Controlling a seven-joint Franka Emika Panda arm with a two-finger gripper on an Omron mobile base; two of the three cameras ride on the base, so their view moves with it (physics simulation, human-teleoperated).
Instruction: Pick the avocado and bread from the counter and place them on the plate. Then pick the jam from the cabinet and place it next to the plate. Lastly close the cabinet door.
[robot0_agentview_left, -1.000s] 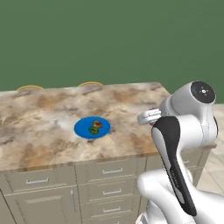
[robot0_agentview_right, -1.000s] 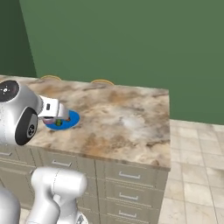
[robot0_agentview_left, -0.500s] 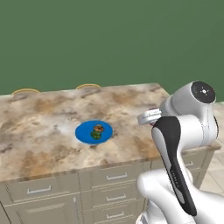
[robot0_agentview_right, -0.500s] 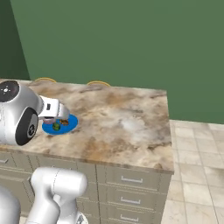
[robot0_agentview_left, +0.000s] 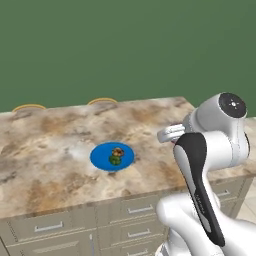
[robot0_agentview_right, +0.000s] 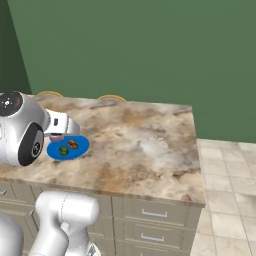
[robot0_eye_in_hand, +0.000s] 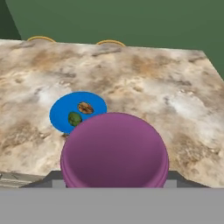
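Jam (robot0_eye_in_hand: 114, 151), a purple-topped jar, sits clamped in the gripper (robot0_agentview_right: 56, 134) above the counter (robot0_eye_in_hand: 153, 87). From it, the blue plate (robot0_eye_in_hand: 61, 109) with avocado (robot0_eye_in_hand: 75, 118) and bread (robot0_eye_in_hand: 85, 107) lies at eleven o'clock, near.

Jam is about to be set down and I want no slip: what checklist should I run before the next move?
1. Avocado on the plate: ok.
2. Bread on the plate, beside the avocado: ok.
3. Jam in the end effector: ok, its purple top sits right at the fingertips in the hand view.
4. Bare counter beside the plate for the jam: ok.
5. Jam resting on the counter: not ok, it is held above it.
6. Cabinet door closed: cannot tell.
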